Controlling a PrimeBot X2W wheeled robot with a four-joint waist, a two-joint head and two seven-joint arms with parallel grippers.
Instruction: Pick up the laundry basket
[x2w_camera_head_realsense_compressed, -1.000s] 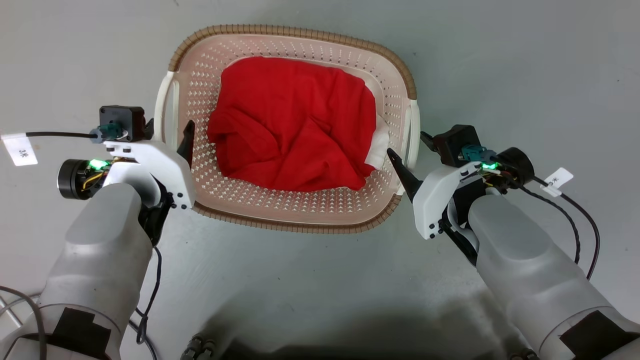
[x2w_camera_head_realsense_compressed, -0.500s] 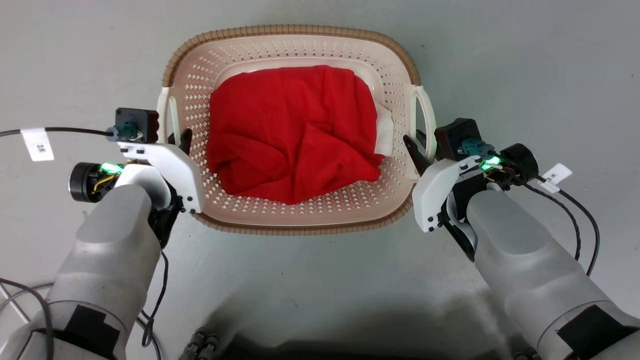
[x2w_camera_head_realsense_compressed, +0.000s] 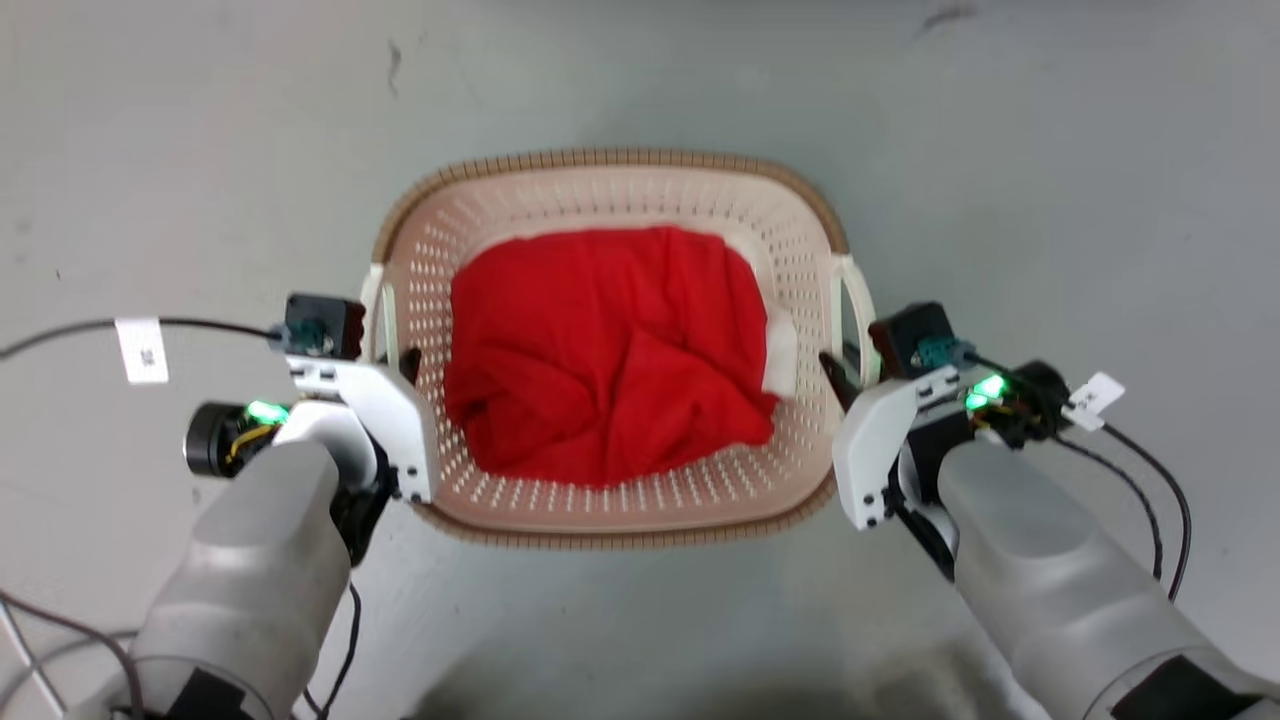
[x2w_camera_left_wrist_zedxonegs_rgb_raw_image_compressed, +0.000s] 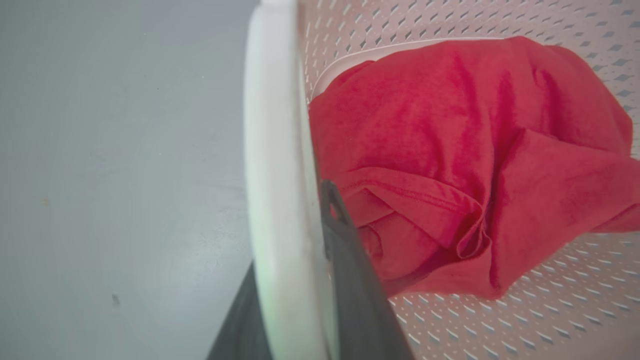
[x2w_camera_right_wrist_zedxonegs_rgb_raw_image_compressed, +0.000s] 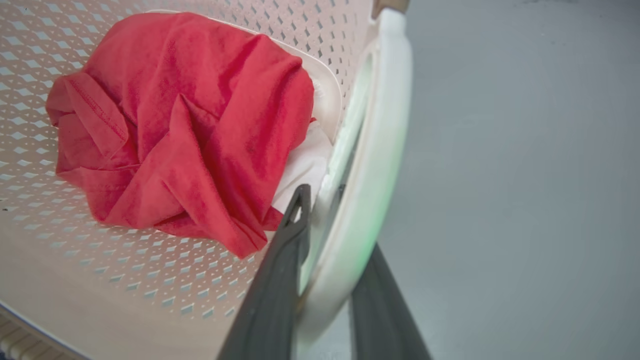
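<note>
A smooth pale grey floor (x2w_camera_head_realsense_compressed: 640, 80), marked by faint scuffs, is seen in every view, and bare floor lies open on all sides of the laundry basket (x2w_camera_head_realsense_compressed: 610, 160), which is placed in the middle of the head view between the two forearms. Loose dark cables (x2w_camera_head_realsense_compressed: 1160, 490) are trailed from the wrists, well apart from the basket. The basket is rounded-rectangular, of pale pink perforated plastic, edged with a brown woven-look rim and fitted with white side handles. A crumpled red cloth (x2w_camera_head_realsense_compressed: 610, 360) is held in it, and a white cloth (x2w_camera_head_realsense_compressed: 782, 350) is tucked beside that on the robot's right. The left handle (x2w_camera_head_realsense_compressed: 372, 310) is pinched by the left hand (x2w_camera_head_realsense_compressed: 390, 355), one dark finger inside and one outside. The right handle (x2w_camera_head_realsense_compressed: 858, 300) is pinched likewise by the right hand (x2w_camera_head_realsense_compressed: 848, 362). Whether the base is touching the floor cannot be told.
</note>
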